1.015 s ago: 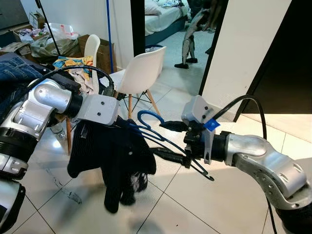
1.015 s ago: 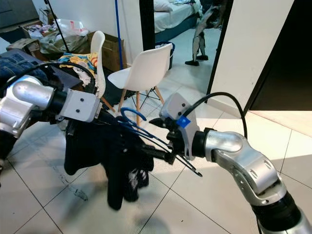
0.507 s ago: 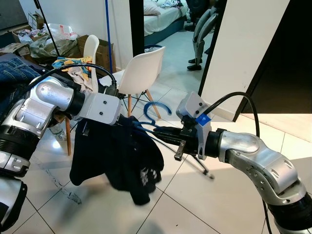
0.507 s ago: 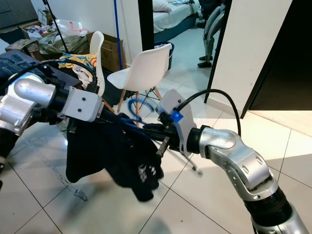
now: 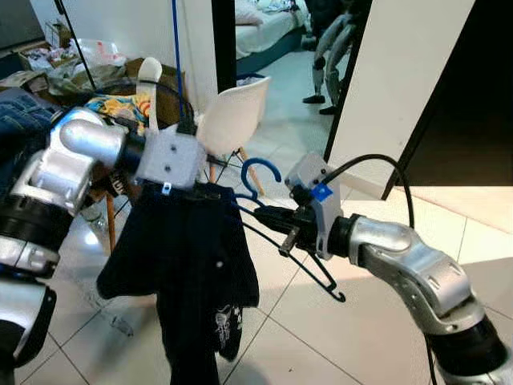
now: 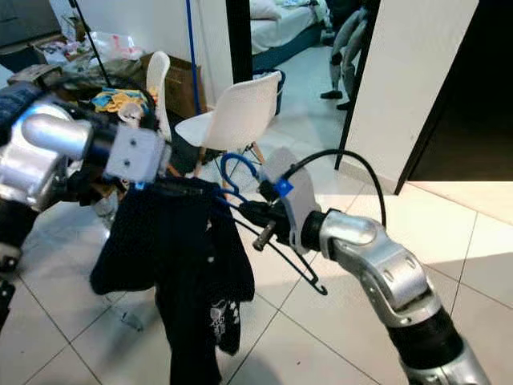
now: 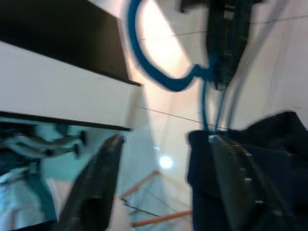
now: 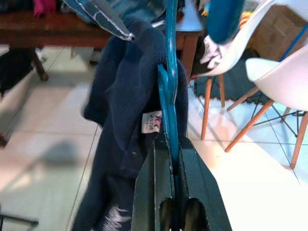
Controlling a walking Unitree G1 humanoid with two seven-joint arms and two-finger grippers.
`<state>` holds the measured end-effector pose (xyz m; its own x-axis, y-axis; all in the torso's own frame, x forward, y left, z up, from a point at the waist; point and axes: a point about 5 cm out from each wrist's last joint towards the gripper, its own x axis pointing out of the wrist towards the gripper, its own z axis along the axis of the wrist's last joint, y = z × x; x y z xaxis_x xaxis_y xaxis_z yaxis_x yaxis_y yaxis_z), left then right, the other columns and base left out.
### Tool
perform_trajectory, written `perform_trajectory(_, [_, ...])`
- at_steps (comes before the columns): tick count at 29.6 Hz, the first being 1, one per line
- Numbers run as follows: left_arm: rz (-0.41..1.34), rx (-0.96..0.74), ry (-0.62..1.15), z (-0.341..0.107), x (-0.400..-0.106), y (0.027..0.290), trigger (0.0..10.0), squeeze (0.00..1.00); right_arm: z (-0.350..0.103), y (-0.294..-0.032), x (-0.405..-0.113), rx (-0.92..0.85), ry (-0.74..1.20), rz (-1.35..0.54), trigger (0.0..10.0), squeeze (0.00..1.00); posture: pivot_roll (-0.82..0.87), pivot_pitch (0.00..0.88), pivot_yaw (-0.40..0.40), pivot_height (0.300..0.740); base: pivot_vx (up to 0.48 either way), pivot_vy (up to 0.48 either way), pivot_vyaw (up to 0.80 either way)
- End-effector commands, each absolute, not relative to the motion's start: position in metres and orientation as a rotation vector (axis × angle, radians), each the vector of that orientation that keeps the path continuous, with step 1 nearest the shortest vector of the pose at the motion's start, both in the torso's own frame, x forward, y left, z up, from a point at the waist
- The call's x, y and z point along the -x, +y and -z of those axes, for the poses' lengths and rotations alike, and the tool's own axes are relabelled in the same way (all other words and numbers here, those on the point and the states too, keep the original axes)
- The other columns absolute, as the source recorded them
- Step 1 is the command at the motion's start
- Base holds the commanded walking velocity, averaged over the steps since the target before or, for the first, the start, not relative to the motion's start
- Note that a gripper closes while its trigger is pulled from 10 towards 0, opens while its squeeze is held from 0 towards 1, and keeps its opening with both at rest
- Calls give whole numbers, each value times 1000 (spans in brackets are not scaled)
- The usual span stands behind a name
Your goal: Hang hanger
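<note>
Right gripper [image 5: 282,228] jaws clenched on my blue hanger [image 5: 258,172], left gripper [image 7: 163,187] jaws spread beside the dark garment [image 5: 196,273] draped on it.

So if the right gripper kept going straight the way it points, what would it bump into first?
Probably the dark garment. The right gripper is shut on the blue hanger, and its wrist view looks straight along that hanger into the cloth. Depth is hard to judge.
</note>
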<state>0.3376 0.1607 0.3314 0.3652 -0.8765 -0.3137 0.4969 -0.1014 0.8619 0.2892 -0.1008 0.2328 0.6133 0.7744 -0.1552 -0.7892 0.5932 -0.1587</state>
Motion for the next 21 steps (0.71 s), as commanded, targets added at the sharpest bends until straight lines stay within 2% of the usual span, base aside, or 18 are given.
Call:
perform_trajectory(1, [1153,-1161,-455,-338,-341,165,10000,1000,-241,-103,-293,200,29,-870,0,0,14,72,28,740,0,0,0])
perform_trajectory(8, [1005,-1167,-512,-356,-344,178,10000,1000,-241,-107,-301,131,9,-783,0,0,18,78,28,740,0,0,0])
perform_trajectory(10, [863,-1107,-584,-372,-345,184,10000,1000,-245,-114,-311,76,-26,-680,0,0,20,79,28,740,0,0,0])
perform_trajectory(12, [863,-1107,-584,-372,-345,184,10000,1000,-245,-114,-311,76,-26,-680,0,0,20,79,28,740,0,0,0])
perform_trajectory(14, [738,-921,-660,-376,-348,183,10000,1000,-255,-119,-322,14,-76,-589,0,0,25,82,23,740,0,0,0])
perform_trajectory(15, [738,-921,-660,-376,-348,183,10000,1000,-255,-119,-322,14,-76,-589,0,0,25,82,23,740,0,0,0])
perform_trajectory(16, [694,-791,-665,-369,-352,182,10000,1000,-260,-119,-325,-18,-99,-568,0,0,25,82,23,740,0,0,0])
perform_trajectory(17, [694,-791,-665,-369,-352,182,10000,1000,-260,-119,-325,-18,-99,-568,0,0,25,82,23,740,0,0,0])
perform_trajectory(19, [635,-547,-626,-340,-361,172,10000,1000,-270,-113,-327,-61,-135,-579,0,0,26,81,16,740,0,0,0])
perform_trajectory(20, [635,-547,-626,-340,-361,172,10000,1000,-270,-113,-327,-61,-135,-579,0,0,26,81,16,740,0,0,0])
perform_trajectory(21, [651,-362,-591,-314,-362,160,10000,0,-276,-107,-325,-85,-157,-603,0,0,22,85,19,740,0,0,0])
